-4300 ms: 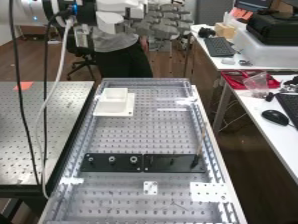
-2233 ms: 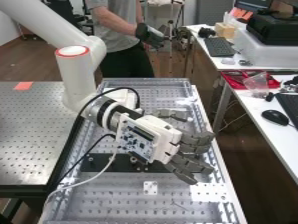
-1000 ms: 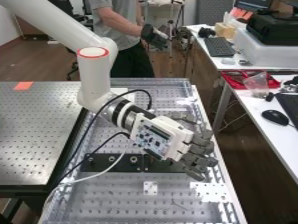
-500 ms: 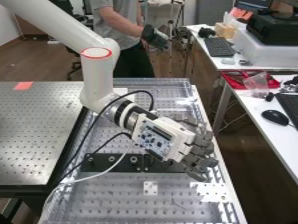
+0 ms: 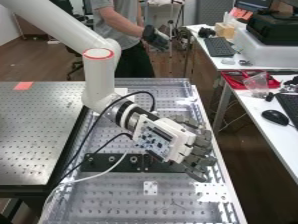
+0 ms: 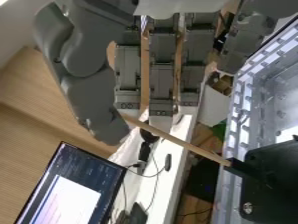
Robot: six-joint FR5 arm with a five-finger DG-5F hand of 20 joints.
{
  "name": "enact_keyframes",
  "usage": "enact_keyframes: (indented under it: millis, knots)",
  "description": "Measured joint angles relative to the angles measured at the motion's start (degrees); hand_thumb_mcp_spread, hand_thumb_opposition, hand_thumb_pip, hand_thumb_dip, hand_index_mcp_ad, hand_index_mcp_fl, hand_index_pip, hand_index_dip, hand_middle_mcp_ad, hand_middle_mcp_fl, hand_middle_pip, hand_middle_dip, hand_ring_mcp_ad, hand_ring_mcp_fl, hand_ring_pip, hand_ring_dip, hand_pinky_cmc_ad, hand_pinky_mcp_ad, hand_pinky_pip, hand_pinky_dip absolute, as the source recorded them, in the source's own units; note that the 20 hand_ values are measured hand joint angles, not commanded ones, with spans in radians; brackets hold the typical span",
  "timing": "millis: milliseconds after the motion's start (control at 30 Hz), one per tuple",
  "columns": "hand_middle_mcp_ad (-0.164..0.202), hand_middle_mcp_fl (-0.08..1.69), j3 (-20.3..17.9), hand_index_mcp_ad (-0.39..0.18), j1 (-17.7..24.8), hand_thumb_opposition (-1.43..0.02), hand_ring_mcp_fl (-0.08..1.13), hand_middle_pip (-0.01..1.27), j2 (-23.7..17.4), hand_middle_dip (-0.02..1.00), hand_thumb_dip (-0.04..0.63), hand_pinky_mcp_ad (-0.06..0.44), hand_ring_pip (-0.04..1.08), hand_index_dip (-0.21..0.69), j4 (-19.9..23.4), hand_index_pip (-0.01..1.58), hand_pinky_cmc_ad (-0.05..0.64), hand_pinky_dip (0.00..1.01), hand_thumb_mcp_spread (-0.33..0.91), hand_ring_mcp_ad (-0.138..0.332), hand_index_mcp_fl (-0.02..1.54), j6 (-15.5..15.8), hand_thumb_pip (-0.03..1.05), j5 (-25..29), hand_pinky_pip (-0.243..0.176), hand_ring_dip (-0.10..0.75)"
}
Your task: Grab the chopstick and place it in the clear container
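Over the right end of the black holder plate, the hand is low above the bench, fingers extended toward the right edge. In the wrist view the hand is open, its fingers straight and the thumb held apart from them. The thin wooden chopstick is tilted, its lower end in the black holder and its free end close to the thumb tip, crossing near the fingertips. Whether it touches them I cannot tell. The arm mostly covers the whitish container at the bench's far left.
Perforated bench rails run along the right side, with a white perforated plate near the hand. A side table with a mouse and red tray stands to the right. A person stands behind the bench's far end.
The arm has swung in from the far end and lowered the hand over the holder's right end, hiding the chopstick there. Since half a second ago it has barely shifted.
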State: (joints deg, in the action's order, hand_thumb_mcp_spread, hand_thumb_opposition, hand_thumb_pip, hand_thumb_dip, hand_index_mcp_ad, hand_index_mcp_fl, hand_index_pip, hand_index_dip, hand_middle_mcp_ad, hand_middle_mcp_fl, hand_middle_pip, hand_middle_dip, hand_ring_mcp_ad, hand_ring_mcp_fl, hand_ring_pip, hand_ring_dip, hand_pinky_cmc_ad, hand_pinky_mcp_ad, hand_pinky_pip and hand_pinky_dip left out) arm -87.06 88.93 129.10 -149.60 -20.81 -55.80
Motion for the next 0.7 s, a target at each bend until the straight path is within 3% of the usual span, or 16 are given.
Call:
enact_keyframes:
  millis: [700]
  knots:
    - [0.075,0.56,0.55,-0.058,-0.59,-0.87,0.54,0.79,-0.01,0.73,0.290,0.244,0.11,0.042,-1.24,1.46,0.360,0.16,0.61,0.068,0.26,1.73,0.62,-1.65,0.012,0.545]
